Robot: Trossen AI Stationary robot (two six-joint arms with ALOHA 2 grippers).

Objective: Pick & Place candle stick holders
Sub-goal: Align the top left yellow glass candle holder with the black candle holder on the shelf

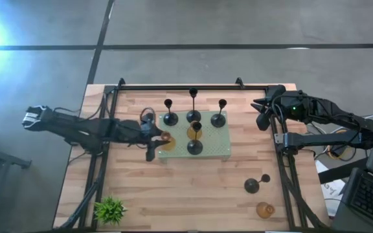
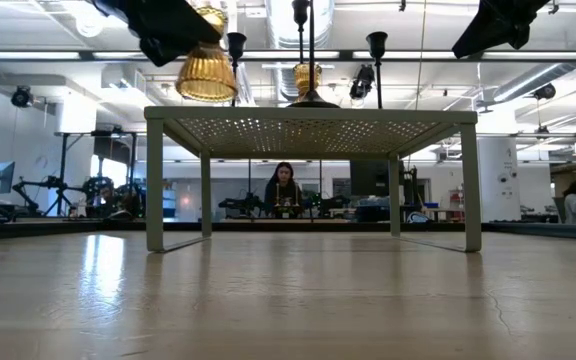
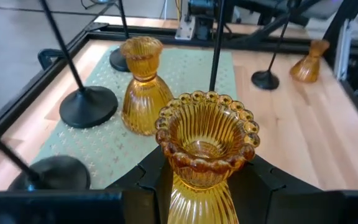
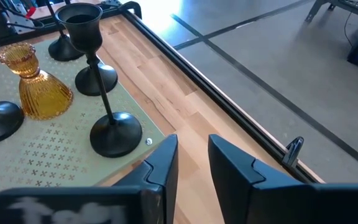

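Observation:
A pale green perforated stand [image 1: 222, 147] sits mid-table with several black stemmed holders [image 1: 170, 118] and one amber holder [image 1: 193, 132] standing on their bases on it. My left gripper [image 1: 158, 139] is shut on a second amber holder [image 3: 205, 134] at the stand's left end. In the low view that holder [image 2: 206, 70] is above the stand's top. My right gripper [image 1: 262, 120] is open and empty near the stand's far right corner; it also shows in the right wrist view [image 4: 193, 160]. Another black holder [image 1: 252, 186] and an amber one [image 1: 265, 209] are on the bare table at the near right. My left gripper pinches the amber holder's ribbed body [image 3: 201, 193], just below its scalloped cup, between the two fingers [image 3: 148, 180]. The fingers come from the table's left side, slanting a little down. The holder stays upright, cup up; its base is clear of the stand.
A small green plant [image 1: 111, 208] stands at the table's near left corner. Black frame rails run along the far edge [image 1: 193, 87] and both sides of the table. Bare wood lies in front of the stand. People sit in the room beyond [image 2: 286, 190].

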